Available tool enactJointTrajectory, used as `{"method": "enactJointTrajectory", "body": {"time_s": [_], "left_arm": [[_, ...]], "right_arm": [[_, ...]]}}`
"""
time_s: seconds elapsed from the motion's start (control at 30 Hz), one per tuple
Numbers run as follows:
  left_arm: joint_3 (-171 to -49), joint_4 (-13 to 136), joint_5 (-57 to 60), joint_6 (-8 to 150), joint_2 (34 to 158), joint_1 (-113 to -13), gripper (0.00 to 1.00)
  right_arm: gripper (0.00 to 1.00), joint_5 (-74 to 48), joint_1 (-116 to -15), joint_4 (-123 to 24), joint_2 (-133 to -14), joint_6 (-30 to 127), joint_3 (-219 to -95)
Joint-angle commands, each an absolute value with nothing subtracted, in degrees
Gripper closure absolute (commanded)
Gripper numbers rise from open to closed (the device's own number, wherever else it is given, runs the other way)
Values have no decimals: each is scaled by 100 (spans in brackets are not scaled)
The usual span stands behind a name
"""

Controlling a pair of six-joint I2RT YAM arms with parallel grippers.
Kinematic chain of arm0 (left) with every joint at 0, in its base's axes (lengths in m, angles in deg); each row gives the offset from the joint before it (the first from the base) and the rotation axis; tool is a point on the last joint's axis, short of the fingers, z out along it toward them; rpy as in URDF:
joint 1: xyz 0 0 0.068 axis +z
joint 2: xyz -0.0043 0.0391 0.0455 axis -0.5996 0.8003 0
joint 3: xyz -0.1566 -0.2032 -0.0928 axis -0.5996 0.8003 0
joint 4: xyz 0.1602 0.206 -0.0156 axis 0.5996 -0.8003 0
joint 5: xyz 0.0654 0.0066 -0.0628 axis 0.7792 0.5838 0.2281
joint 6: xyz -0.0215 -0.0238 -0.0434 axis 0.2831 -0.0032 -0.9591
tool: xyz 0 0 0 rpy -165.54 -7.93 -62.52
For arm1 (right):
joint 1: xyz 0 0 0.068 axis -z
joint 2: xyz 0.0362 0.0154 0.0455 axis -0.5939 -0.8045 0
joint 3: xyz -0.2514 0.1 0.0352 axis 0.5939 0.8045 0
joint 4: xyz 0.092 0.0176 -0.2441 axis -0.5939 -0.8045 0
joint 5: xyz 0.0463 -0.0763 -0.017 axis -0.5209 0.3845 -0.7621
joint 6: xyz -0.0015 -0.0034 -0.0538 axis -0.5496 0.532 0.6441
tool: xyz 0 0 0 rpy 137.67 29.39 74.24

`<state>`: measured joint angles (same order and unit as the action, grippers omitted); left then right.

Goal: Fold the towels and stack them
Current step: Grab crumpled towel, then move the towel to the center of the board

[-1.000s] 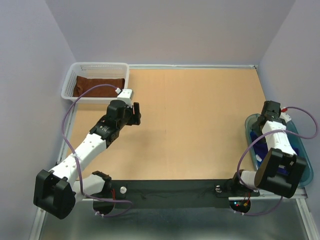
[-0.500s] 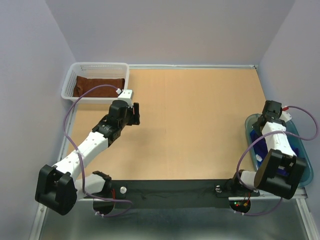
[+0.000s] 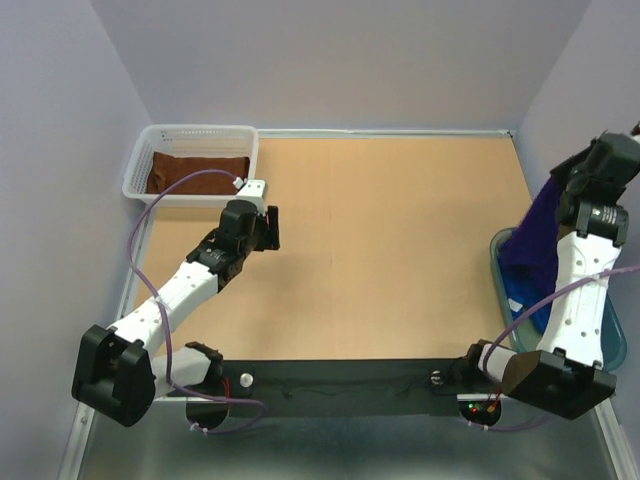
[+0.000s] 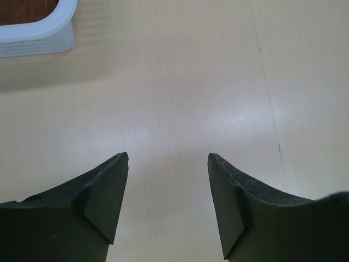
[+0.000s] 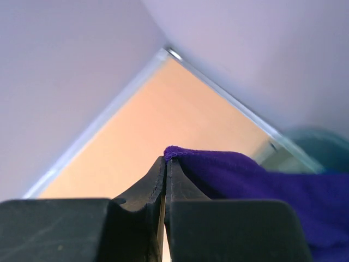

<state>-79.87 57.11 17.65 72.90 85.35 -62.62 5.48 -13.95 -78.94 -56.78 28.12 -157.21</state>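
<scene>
At R pincer [image 5: 165, 162]: 1 purple towel [image 5: 251, 183]

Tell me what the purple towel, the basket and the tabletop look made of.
Purple towel: soft cloth, matte, fuzzy nap; it drapes limply. Basket: likely white plastic, with a fine lattice wall. Tabletop: looks like pale wood laminate, smooth, with a soft sheen in the left wrist view.

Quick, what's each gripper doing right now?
Left gripper: open, holding nothing.
Right gripper: closed on the purple towel.
</scene>
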Motion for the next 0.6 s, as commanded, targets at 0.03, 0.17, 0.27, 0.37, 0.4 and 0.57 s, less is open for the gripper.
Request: {"method": "enactJointTrajectory", "body": {"time_s": [0.03,0.17,0.27,0.37,0.4,0.57], "left_arm": [[-7981,5924,1889,7348,8518,-6259,28],[-7981,5915,1959,7348,8500,-6259,21],[-7990,5924,2056,7365,8474,-6259,16],[-7990,5907,2161,7357,8457,-6259,13],[-7999,5898,2205,7365,8430,-6259,12],[-7990,5854,2504,7304,8316,-6259,10]], "right_arm": [[99,-1618,-1463,-7465,-6368,3148,-17267],[100,-2419,-2093,-7456,-7123,3148,-18429],[100,-2762,-2956,-7465,-7476,3323,-19108],[100,-2816,-3826,-7465,-7548,3315,-19040],[99,-2798,-4054,-7456,-7469,3332,-18856],[100,-2676,-5715,-7456,-6881,3297,-16890]]}}
